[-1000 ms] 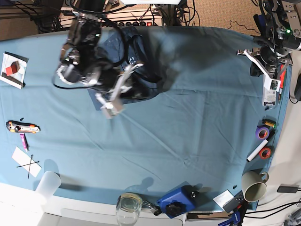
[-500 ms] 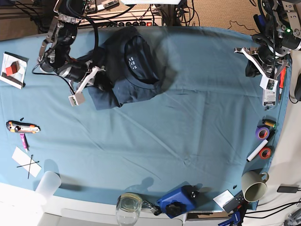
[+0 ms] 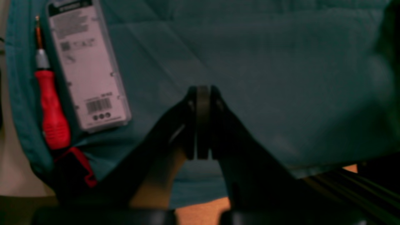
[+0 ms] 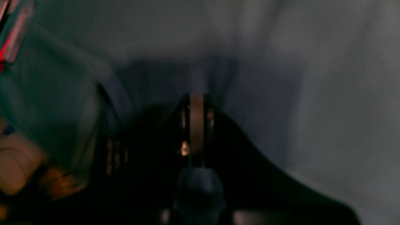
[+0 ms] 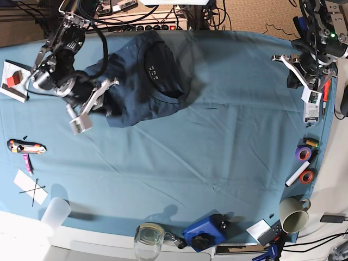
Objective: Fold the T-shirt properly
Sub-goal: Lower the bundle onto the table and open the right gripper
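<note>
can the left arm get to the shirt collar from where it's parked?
Probably yes on access: the left gripper sits shut at the table's far edge, with only bare table cloth between it and the T-shirt collar. Whether it stretches that far, can't tell.

Motion blur smears the right wrist view so the cloth around the right gripper (image 4: 197, 125) reads only as a dark navy patch, while in the base view the right arm hides the T-shirt's (image 5: 157, 81) edge at nine o'clock.

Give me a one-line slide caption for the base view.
Right arm at the bunched navy T-shirt on the teal table cloth; left arm parked at the far edge.
</note>
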You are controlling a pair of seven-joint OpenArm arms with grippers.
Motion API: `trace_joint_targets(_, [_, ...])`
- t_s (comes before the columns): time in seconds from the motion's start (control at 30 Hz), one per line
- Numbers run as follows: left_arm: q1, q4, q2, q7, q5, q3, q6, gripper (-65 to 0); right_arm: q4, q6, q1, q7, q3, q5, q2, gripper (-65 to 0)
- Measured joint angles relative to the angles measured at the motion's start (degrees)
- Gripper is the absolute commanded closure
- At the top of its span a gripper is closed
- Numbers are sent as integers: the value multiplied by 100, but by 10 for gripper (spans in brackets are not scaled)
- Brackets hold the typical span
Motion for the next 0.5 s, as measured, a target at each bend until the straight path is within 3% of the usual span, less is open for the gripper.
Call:
trace_joint_targets(0.2, [271, 0, -61, 144, 498, -2, 592, 0, 706, -9, -887, -188, 2, -330, 0, 0])
trace_joint_targets(0.5, [879, 0, -50, 361, 487, 0, 581, 0, 1716, -2, -2087, -55, 634, -256, 0, 0])
